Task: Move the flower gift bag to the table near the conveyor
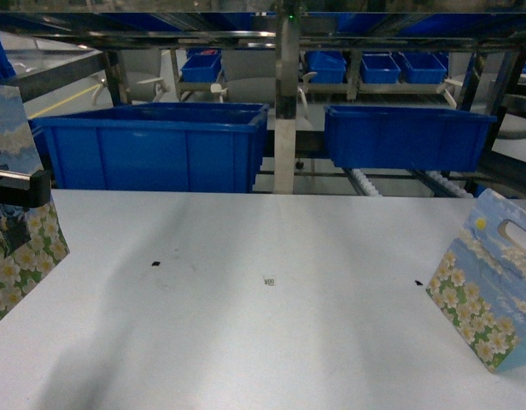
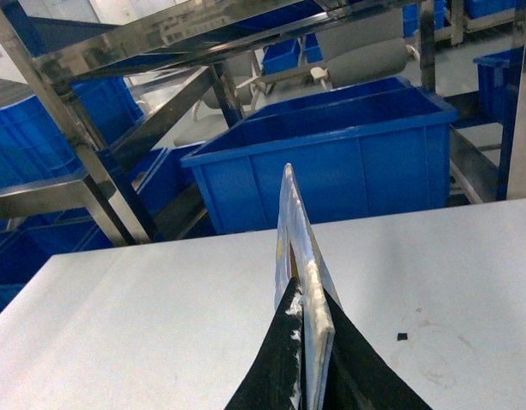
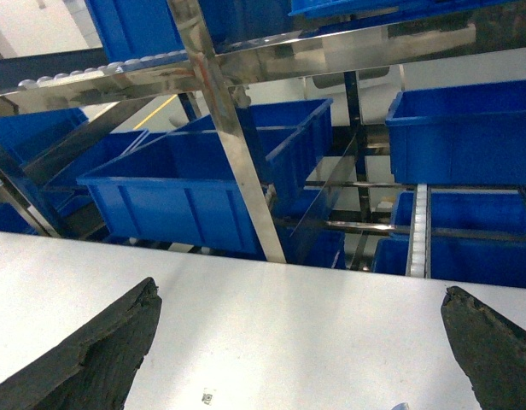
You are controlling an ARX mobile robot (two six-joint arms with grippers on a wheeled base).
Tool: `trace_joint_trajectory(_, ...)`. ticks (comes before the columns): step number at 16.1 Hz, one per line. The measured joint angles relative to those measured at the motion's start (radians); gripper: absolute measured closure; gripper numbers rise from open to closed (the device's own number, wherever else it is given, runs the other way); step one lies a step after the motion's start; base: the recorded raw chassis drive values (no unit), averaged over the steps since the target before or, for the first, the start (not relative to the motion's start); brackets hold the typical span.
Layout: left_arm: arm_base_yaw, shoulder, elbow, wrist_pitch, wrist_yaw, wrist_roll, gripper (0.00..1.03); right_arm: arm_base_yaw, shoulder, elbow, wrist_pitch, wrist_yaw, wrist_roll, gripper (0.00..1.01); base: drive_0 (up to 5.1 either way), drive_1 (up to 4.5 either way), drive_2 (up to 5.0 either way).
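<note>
One flower gift bag [image 1: 15, 248], sky blue with white daisies, is at the far left edge of the head view, and my left gripper [image 1: 20, 188] is shut across it. In the left wrist view the black fingers [image 2: 280, 359] pinch the bag's thin top edge [image 2: 290, 222] over the white table [image 2: 143, 325]. A second flower gift bag [image 1: 485, 286] stands on the table [image 1: 263, 325] at the right. My right gripper [image 3: 301, 290] is open above the table with nothing between its fingers; it does not show in the head view. The conveyor [image 1: 365, 181] with white rollers runs behind the table.
Two large blue bins [image 1: 152, 145] [image 1: 408, 137] sit on the rack just past the table's far edge. A steel post [image 1: 284, 111] stands between them. Smaller blue bins [image 1: 378, 67] line the back. Tiny dark specks [image 1: 155, 262] dot the tabletop.
</note>
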Motion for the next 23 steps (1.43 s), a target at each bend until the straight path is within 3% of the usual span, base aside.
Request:
trace_joint_trajectory(2, 0.001, 0.003, -0.002, 0.022, 0.006, -0.002, 1.01, 0.0, 0.0, 0.0, 0.0, 0.0, 0.0, 0.03, 0.0, 0.0, 0.0)
trace_joint_trajectory(5, 0.008, 0.338, 0.106, 0.105, 0.062, -0.069, 1.01, 0.0, 0.0, 0.0, 0.0, 0.0, 0.0, 0.03, 0.0, 0.0, 0.0)
trace_joint_trajectory(9, -0.063, 0.504, 0.331, 0.107, 0.077, -0.069, 1.01, 0.0, 0.0, 0.0, 0.0, 0.0, 0.0, 0.03, 0.0, 0.0, 0.0)
trace_joint_trajectory(13, -0.063, 0.692, 0.414, 0.111, 0.05, -0.092, 1.01, 0.0, 0.0, 0.0, 0.001, 0.0, 0.0, 0.03, 0.0, 0.0, 0.0)
trace_joint_trajectory(23, -0.07, 0.758, 0.405, 0.127, 0.026, -0.148, 1.01, 0.0, 0.0, 0.0, 0.0, 0.0, 0.0, 0.03, 0.0, 0.0, 0.0)
